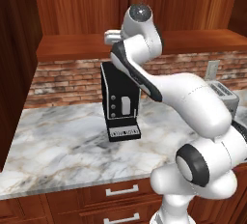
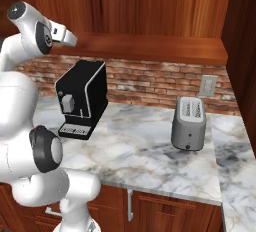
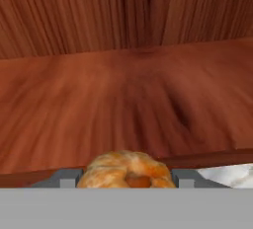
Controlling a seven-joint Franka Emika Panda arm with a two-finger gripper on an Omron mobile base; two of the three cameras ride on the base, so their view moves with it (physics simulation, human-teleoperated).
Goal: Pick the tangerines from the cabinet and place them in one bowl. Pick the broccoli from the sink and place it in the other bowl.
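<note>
We see a pastry (image 3: 126, 170) clamped between the gripper (image 3: 127, 177) fingers, its crust mottled orange and tan, lumpy and slightly glossy, with a darker orange dimple low on its face. In the hand view the fruit sits at the bottom, with a grey fingertip (image 3: 66, 177) tight against each side of it.

Beyond the pastry we see the cabinet (image 3: 128, 95), a broad shelf of reddish-brown wood with long streaked grain, and a back wall of finer vertical grain rising behind it. The shelf's front edge runs just behind the fruit, and a sliver of pale marble shows past that edge at the lower right of the hand view.

From the base views we see the white, smooth-shelled arm reaching up to the cabinet (image 1: 144, 44), its wrist level with the open shelf. Below the cabinet runs a rough red brick backsplash (image 2: 150, 83). Under that lies the counter (image 1: 62, 146), polished white marble veined in grey and tan.

On the counter beneath the cabinet stands a boxy black coffee machine (image 1: 120, 103) with a silver trim line and a slotted drip tray. Farther along, to the machine's right, we see a rounded brushed-metal toaster (image 2: 189, 123) with two slots, and a pale wall outlet (image 2: 208, 85) on the brick above it. Wooden drawers with silver handles (image 1: 122, 190) front the counter.
</note>
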